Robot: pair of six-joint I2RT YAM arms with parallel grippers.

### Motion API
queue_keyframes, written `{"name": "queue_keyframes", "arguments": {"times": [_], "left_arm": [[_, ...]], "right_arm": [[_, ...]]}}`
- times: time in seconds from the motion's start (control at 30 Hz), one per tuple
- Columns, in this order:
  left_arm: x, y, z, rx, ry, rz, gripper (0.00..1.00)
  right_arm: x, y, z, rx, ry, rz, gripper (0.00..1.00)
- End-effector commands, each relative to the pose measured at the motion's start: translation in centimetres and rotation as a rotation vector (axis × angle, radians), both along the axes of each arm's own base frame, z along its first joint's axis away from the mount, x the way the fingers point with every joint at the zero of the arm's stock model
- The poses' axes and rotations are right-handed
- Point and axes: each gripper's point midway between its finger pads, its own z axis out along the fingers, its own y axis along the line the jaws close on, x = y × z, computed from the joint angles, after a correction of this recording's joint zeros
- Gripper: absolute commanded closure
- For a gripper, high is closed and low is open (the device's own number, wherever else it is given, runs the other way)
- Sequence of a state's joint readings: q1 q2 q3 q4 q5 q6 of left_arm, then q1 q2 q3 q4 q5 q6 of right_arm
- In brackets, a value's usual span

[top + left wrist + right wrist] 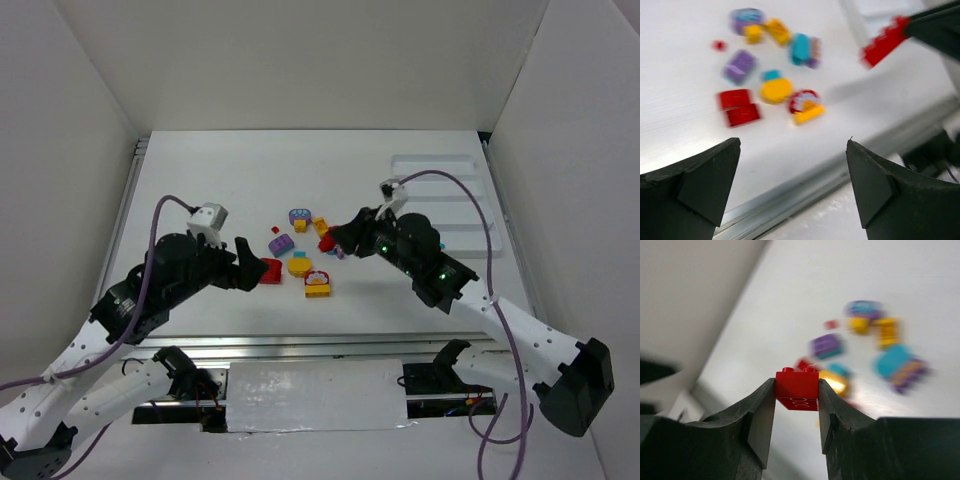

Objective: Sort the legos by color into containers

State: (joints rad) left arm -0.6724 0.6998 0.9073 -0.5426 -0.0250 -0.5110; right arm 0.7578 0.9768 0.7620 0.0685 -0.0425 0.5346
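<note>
Tray [440, 186] lies at two o'clock from my right gripper [797, 386] in the top view, well apart; it clamps a red brick [797, 392] above the loose legos [300, 265] (my left gripper [792, 147] gapes empty, farther off).

White table [220, 180] w/ plain white panels on 3 sides: back wall [300, 60], left wall [50, 150], right wall [585, 150]. Alu rail [300, 346] along near edge; white taped sheet [315, 392] just below it. Light even, shadows soft
</note>
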Motion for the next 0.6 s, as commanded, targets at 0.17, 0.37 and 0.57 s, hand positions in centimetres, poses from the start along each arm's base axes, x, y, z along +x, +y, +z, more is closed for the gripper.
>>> {"name": "queue_keyframes", "arguments": {"times": [0.17, 0.37, 0.57], "left_arm": [[1.7, 11.1, 1.6, 0.072, -0.096, 0.596, 0.00], [2.1, 10.5, 0.6, 0.133, -0.069, 0.565, 0.00], [2.4, 9.7, 0.0, 0.152, -0.050, 0.537, 0.00]], "right_arm": [[11.5, -22.0, -7.2, -0.196, 0.317, -0.903, 1.00], [16.7, -26.4, -11.8, -0.143, 0.453, -0.952, 1.00], [20.0, -28.7, -12.4, -0.139, 0.469, -0.966, 1.00]]}}
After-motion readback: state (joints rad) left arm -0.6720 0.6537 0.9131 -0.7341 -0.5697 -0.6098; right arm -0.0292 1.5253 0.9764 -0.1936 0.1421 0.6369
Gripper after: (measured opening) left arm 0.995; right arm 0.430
